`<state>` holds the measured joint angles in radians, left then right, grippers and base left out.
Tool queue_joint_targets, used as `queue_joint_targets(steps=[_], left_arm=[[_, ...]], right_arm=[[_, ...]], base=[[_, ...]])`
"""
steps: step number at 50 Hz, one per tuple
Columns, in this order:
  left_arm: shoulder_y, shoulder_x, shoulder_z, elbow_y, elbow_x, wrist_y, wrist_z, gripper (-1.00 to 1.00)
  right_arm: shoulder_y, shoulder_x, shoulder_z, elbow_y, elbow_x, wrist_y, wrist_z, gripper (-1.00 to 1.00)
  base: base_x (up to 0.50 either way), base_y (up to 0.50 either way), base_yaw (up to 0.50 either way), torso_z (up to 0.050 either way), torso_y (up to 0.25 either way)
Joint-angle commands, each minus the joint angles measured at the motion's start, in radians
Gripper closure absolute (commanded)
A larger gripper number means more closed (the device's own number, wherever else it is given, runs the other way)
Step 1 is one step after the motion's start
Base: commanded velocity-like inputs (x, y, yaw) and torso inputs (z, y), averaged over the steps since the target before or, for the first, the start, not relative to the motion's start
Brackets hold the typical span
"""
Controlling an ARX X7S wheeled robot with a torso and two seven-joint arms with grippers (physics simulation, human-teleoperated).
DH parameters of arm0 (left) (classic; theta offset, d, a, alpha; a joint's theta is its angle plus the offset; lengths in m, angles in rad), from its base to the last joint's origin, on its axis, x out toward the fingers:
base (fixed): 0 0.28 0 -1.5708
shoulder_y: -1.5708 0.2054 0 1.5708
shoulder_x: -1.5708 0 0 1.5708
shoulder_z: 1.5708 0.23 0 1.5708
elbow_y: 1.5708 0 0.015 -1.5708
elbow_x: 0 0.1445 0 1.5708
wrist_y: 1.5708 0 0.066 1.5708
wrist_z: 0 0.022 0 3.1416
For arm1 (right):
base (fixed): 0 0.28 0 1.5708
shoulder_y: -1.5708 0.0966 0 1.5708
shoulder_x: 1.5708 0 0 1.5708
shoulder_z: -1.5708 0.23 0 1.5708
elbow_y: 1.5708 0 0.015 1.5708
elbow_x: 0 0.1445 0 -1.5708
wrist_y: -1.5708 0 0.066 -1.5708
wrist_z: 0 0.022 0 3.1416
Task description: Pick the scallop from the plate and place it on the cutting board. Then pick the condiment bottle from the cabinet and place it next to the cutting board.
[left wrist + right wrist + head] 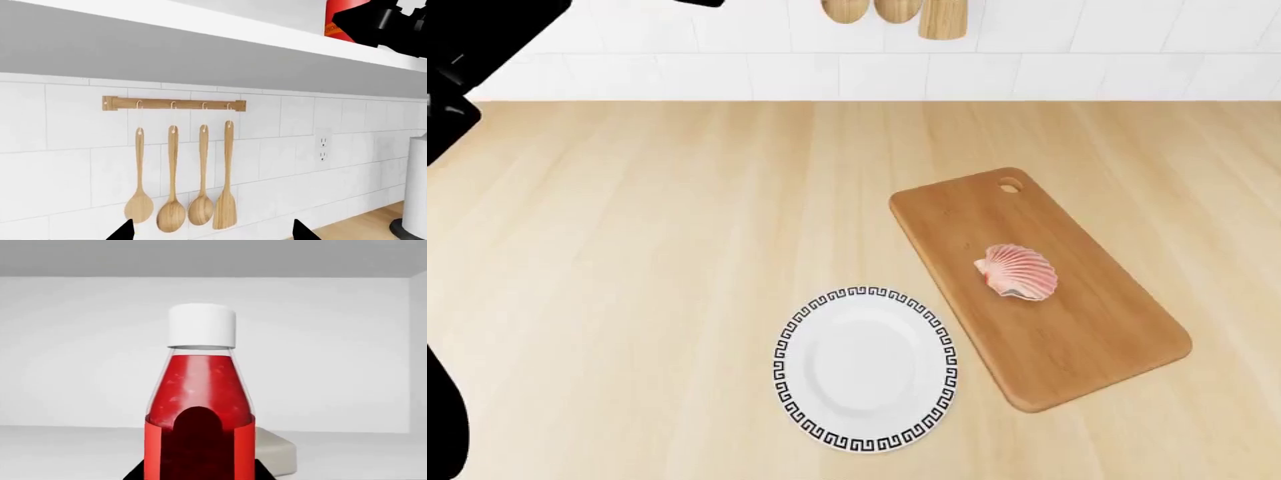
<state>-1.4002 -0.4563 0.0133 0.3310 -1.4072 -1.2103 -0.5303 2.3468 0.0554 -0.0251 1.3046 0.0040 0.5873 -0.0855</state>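
White tiled wall fills the left wrist view, with four wooden utensils (180,175) on a hook rail (173,104) under a cabinet shelf (200,50). The left gripper (210,232) shows two dark fingertips spread apart around nothing. Up on the shelf, the red condiment bottle (335,20) stands partly behind a black arm.

From the head, the pale wooden countertop (627,250) carries the bare plate (814,425), and the scallop (1017,270) lies on the cutting board (1094,340).

Inside the cabinet, the right gripper (199,471) sits low around the bottle, one dark finger (197,440) showing through it; whether it grips, I cannot tell. Smooth, rigid and probably slippery, it is best held at the labelled body below the white cap (201,325).
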Motion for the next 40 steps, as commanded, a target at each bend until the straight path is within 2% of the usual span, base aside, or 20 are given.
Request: queue_joint_targets(steps=[1,13,27,40], left_arm=[[0.004,-0.004,0.003,0.000,-0.007,0.006,-0.004,-1.00],[0.014,-0.004,-0.018,0.002,-0.034,0.023,-0.029,-1.00],[0.023,-0.012,-0.021,0.009,-0.074,0.018,-0.059,-1.00],[0.036,-0.040,-0.032,0.052,-0.137,0.003,-0.117,-1.00]], right_arm=[[0.000,0.000,0.002,0.004,-0.003,-0.005,-0.012,1.00],[0.009,-0.010,0.011,0.001,-0.017,-0.018,-0.026,1.00],[0.009,-0.012,0.018,-0.033,-0.024,0.003,-0.038,1.00],[0.009,-0.027,0.030,-0.119,0.015,0.061,-0.048,1.00]], base=[[0.00,0.00,0.00,0.000,0.000],[0.00,0.00,0.00,0.000,0.000],[0.00,0.00,0.00,0.000,0.236],[0.00,0.00,0.00,0.000,0.002]])
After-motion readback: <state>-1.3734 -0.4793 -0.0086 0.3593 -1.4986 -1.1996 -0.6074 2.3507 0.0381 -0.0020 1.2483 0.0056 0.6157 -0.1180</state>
